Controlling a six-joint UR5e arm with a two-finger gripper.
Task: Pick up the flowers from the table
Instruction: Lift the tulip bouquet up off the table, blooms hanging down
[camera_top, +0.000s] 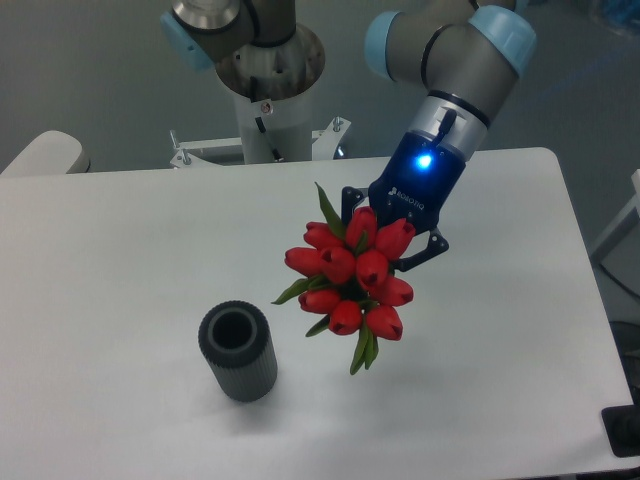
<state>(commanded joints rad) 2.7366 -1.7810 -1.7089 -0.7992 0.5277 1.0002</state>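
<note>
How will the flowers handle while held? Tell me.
Probably light: the flowers hang off the table in the gripper. Likely floppy, since leaves stick out loosely. Buds look fragile, so squeezing may crush them.

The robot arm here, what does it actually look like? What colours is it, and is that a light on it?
The arm is built of fat grey tube sections with pale blue caps at the joints. Lower down comes a silvery ring, then a dark blue wrist block with a glowing blue light and small white lettering. The gripper is a black frame of thin linked bars.
</note>
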